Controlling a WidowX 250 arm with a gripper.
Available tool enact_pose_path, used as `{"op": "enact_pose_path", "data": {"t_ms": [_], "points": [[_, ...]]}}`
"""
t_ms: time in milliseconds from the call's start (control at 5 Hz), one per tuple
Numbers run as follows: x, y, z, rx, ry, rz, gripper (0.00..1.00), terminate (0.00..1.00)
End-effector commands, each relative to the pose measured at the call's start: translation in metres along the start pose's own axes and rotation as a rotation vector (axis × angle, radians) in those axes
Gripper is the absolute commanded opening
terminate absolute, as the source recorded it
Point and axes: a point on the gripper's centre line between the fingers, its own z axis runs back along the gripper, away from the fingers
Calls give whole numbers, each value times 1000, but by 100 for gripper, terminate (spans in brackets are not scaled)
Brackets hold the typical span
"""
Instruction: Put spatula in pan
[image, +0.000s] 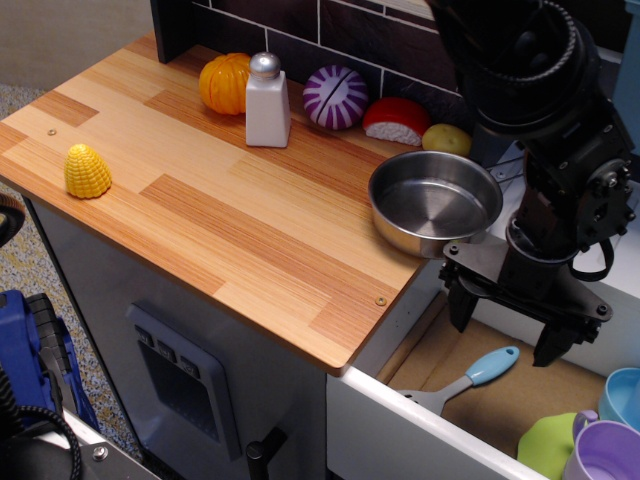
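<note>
Gripper (510, 335) open, empty, hovering over the spatula (466, 379) lying in the open drawer — pan (435, 200) sits up on the counter edge. Risk: low flat handle slips out, or lift clips the rim.

The pan (435, 201) is set at the right edge of the worktop (200, 220). The spatula (462, 380) is laid in the lower recess to its right, below the worktop. Directly above the spatula, the end effector (507, 335) is positioned, apart from it.
</note>
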Motion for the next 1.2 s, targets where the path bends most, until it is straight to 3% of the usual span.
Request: {"op": "enact_pose_path", "data": {"t_ms": [0,200,600,1000], "points": [[0,0,0,0,0,0,100,0],[1,-5,-8,1,-35,-150,100,0],[6,-9,-31,29,-96,-276,100,0],[15,-4,-58,-28,-141,-305,100,0]]}}
